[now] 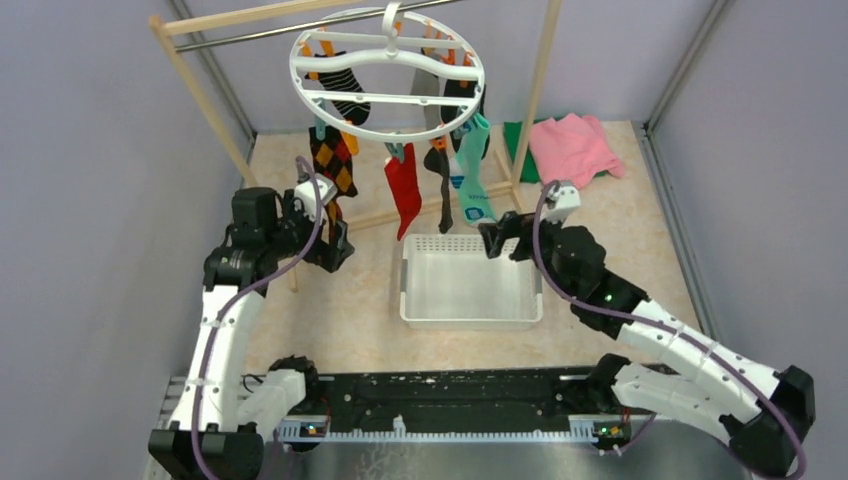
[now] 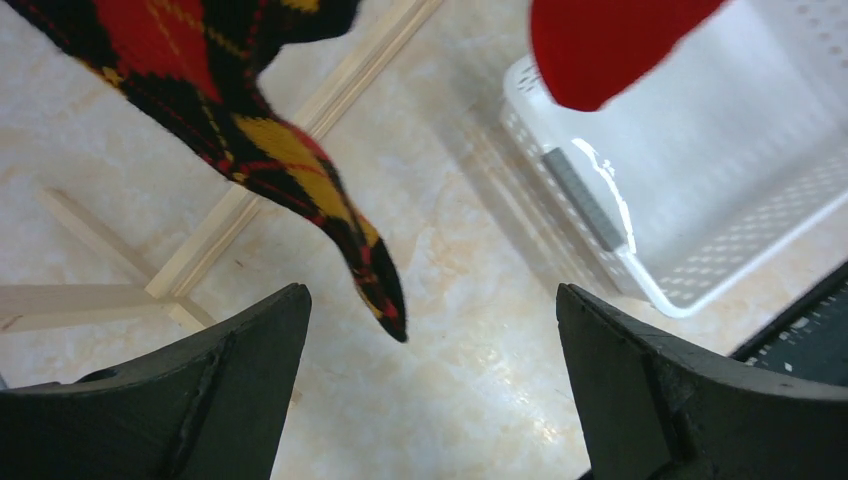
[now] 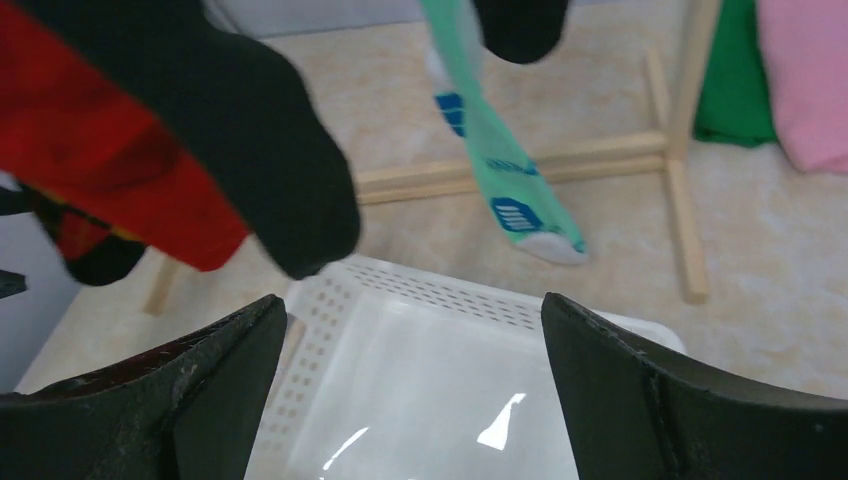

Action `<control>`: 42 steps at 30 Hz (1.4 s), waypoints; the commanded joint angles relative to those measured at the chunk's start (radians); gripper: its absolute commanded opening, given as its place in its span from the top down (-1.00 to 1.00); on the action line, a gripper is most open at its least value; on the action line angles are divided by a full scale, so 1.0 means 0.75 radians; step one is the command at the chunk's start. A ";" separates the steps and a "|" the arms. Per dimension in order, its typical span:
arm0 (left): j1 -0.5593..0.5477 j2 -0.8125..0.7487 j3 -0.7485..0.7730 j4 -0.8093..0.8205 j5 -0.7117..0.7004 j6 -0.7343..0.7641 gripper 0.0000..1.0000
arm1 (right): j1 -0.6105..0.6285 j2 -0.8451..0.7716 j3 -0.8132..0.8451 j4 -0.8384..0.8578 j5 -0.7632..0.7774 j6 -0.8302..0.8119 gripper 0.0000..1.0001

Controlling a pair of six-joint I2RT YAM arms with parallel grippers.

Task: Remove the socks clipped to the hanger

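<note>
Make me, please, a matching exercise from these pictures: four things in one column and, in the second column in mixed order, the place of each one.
1. argyle sock
2. teal sock
3. white basket
4. pink cloth

a. hangs at the right side of the hanger
b. lies on the table, far right
c. hangs beside the left claw
d. stands in the middle of the table

Pairs: 1-c, 2-a, 3-d, 4-b

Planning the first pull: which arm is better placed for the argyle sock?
Left: the left gripper is open just below the argyle sock, toe lined up between its fingers. The right gripper is over by the basket.
</note>
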 commanded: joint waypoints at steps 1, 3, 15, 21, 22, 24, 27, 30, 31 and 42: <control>0.005 -0.041 0.160 -0.243 0.186 0.044 -0.98 | 0.346 0.100 0.179 0.067 0.293 -0.171 -0.97; 0.005 -0.042 0.203 -0.225 0.216 0.008 -0.98 | 0.465 0.202 0.252 0.106 0.348 -0.226 -0.97; 0.005 0.034 0.542 -0.261 0.289 -0.131 -0.98 | 0.624 0.744 0.620 0.334 0.423 -0.378 -0.97; 0.004 0.049 0.596 -0.284 0.271 -0.149 -0.98 | 0.617 0.965 0.827 0.380 0.575 -0.472 -0.85; 0.005 0.049 0.598 -0.288 0.270 -0.146 -0.98 | 0.612 0.989 0.850 0.387 0.597 -0.485 -0.82; 0.004 0.046 0.599 -0.291 0.272 -0.141 -0.98 | 0.602 1.018 0.880 0.398 0.608 -0.489 -0.70; 0.005 0.047 0.622 -0.295 0.276 -0.147 -0.97 | 0.593 1.023 0.880 0.411 0.582 -0.484 -0.18; 0.004 0.053 0.644 -0.292 0.292 -0.155 -0.97 | 0.593 0.977 0.827 0.419 0.504 -0.448 0.31; 0.004 0.050 0.637 -0.278 0.290 -0.159 -0.96 | 0.593 0.950 0.795 0.435 0.473 -0.421 0.43; 0.003 0.029 0.447 -0.161 0.523 -0.168 -0.92 | 0.595 0.602 0.506 0.440 0.021 -0.175 1.00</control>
